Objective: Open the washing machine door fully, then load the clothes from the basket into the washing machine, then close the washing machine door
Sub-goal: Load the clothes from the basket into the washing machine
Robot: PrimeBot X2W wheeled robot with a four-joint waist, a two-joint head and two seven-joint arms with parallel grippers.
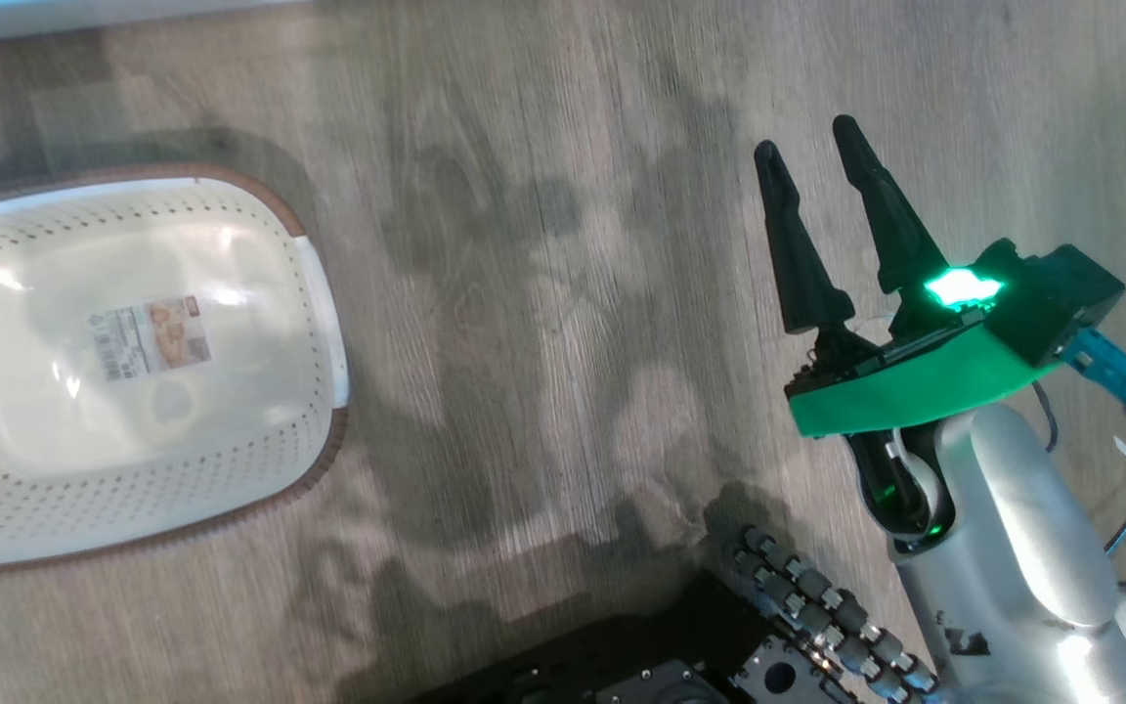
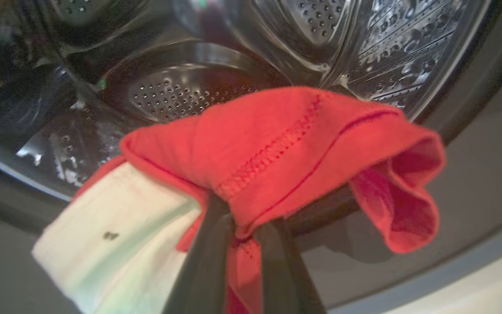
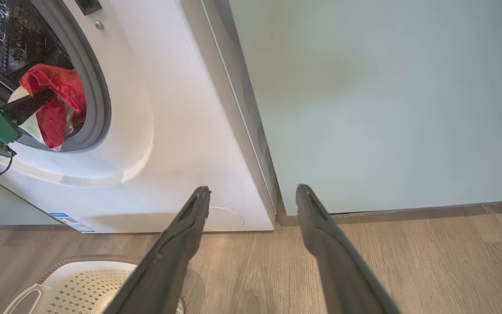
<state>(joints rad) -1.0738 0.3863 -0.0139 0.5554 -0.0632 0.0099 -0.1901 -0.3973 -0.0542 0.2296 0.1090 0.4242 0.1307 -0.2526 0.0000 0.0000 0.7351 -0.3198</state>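
Two end effectors, two jobs. Nearest, the basket (image 1: 321,293) sits on the floor (image 1: 573,293) at the left, its bottom bare but for a label. Right of it the right end effector (image 1: 805,135) hovers over the boards, fingers spread apart and holding nothing. Farther on stands the washer (image 3: 168,109), its mouth open. At that mouth the left end effector (image 2: 244,218) is clamped on the clothes (image 2: 277,144) — red fabric pinched between the fingers, a white piece drooping below — just at the grey seal (image 3: 103,100), with the drum (image 2: 181,91) beyond.

The risk, as I judge it, is letting go here. The bundle could drape over the seal or slide out onto the floor, and the door would then catch cloth. Whether the pinch also holds the white piece I cannot tell — it might drop first.
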